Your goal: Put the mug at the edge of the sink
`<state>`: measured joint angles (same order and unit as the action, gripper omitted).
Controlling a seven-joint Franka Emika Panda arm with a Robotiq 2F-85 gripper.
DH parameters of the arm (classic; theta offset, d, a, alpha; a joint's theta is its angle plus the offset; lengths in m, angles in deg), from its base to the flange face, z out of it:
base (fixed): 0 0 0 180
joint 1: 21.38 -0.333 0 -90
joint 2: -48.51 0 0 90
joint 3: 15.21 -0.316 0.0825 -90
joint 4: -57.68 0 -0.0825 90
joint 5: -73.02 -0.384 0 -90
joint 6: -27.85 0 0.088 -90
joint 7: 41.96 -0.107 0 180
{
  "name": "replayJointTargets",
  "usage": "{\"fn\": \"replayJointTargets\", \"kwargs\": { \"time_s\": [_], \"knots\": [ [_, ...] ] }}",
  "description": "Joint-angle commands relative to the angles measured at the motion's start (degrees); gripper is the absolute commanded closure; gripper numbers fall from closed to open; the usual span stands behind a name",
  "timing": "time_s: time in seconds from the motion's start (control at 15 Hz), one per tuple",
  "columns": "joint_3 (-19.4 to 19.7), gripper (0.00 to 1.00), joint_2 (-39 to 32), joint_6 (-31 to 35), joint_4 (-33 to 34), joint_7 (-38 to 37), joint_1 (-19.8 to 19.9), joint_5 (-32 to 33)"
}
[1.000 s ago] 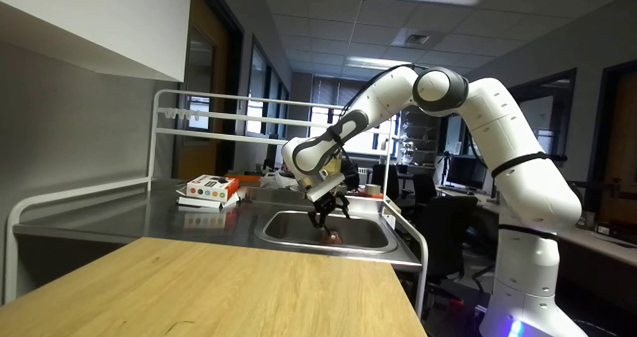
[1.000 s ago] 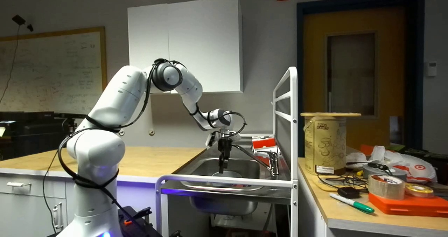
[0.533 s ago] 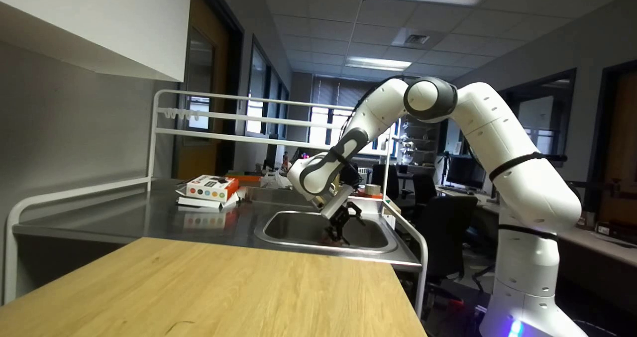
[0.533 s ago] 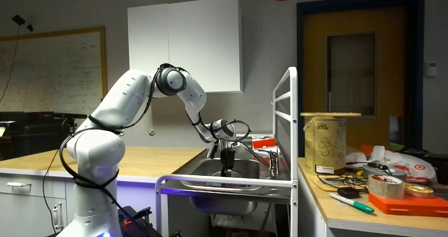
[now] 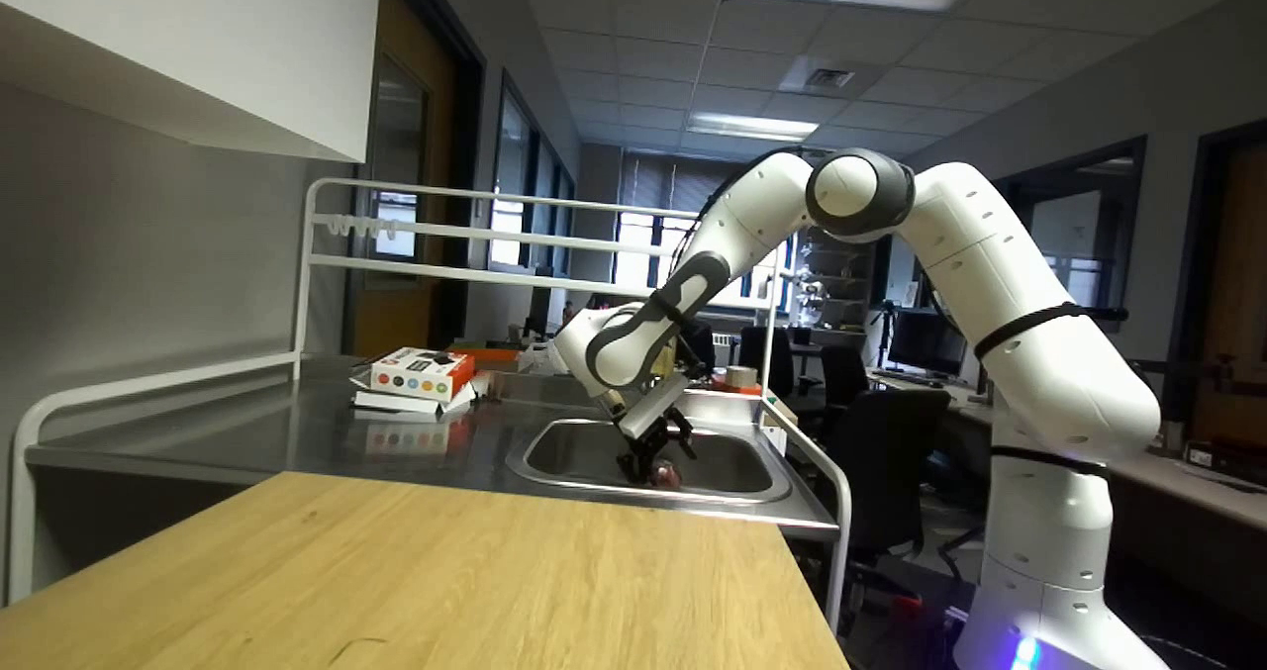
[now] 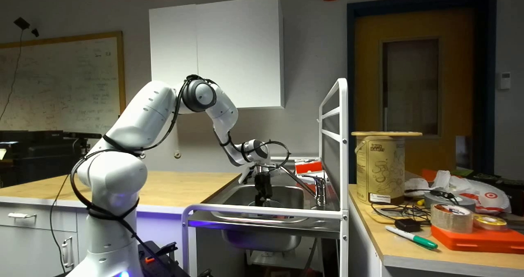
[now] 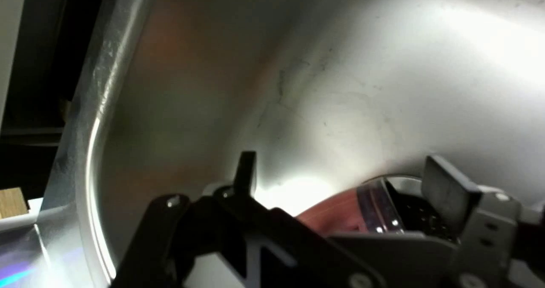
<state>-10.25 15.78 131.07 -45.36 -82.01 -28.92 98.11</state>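
The red mug [image 7: 340,211] with a dark band lies tilted in the bottom of the metal sink. It also shows in an exterior view [image 5: 666,474]. The sink's rim [image 7: 91,169] runs down the left of the wrist view; its front rim [image 5: 643,495] shows in an exterior view. My gripper [image 7: 340,177] is open, reaching down inside the sink. The fingers are wide apart, with the mug partly between and below them; the near finger linkage hides its lower part. I cannot tell whether they touch. In an exterior view the gripper [image 6: 263,197] hides the mug.
A white rail [image 6: 266,211] crosses in front of the sink, and a white rack [image 5: 539,276] stands behind the counter. The faucet [image 6: 320,193] is at the sink's side. A red and white box [image 5: 421,373] lies on the metal counter. A wooden tabletop [image 5: 445,571] adjoins the counter.
My gripper has come down deeper into the sink. It first swung right over the mug in an exterior view, then back left. The mug is visible beside it again.
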Motion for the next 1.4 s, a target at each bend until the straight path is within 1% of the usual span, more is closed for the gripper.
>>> {"fn": "replayJointTargets", "kwargs": {
  "time_s": [0.0,0.27,0.6,0.87,1.13,1.2,1.27,1.33],
  "knots": [
    [1.0,0.0,-0.3,1.2,-0.2,-2.4,-1.8,2.2],
    [1.4,0.0,-2.7,1.1,0.6,-3.6,-2.6,3.4],
    [2.3,0.0,-5.0,0.8,1.3,-5.9,-4.2,7.0],
    [3.9,0.0,-5.8,-0.5,1.5,-11.2,-6.2,14.0],
    [3.6,0.0,-7.1,-2.4,1.8,-16.6,-6.3,20.4],
    [3.4,0.25,-7.6,-3.0,1.9,-17.8,-6.0,21.2],
    [3.2,0.25,-8.1,-3.5,2.1,-18.6,-5.8,21.9],
    [2.9,0.33,-8.4,-3.9,2.1,-19.4,-5.5,22.3]
  ]
}}
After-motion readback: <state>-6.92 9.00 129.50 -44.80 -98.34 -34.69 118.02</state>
